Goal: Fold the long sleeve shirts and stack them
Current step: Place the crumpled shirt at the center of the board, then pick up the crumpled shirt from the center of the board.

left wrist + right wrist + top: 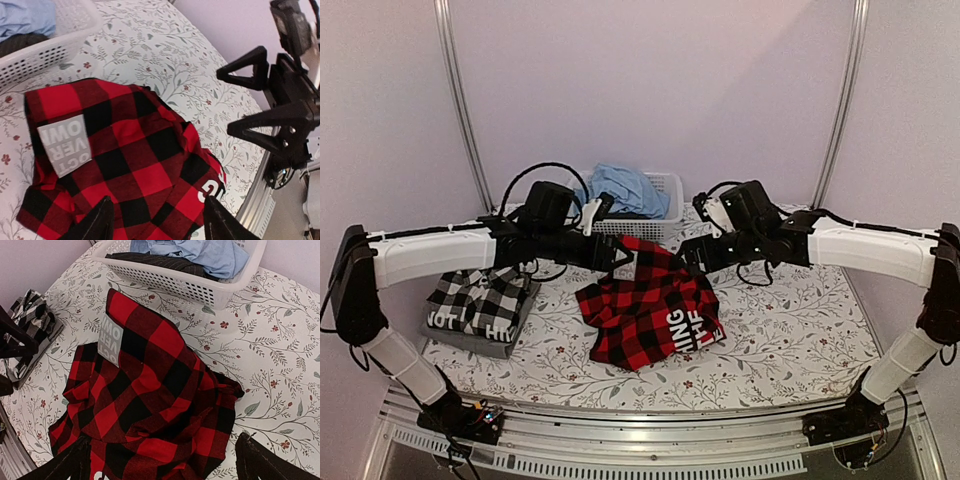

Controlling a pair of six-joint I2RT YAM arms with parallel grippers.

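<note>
Check shirt stacked at left edge of table; red flannel crumpled mid-table, unfolded.
Your left gripper and right gripper: part open and wide, both empty.

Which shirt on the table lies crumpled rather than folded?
The red-and-black check shirt mid-table is rumpled; the black-and-white check shirt and dark grey lettered shirt are stacked folded.
</note>
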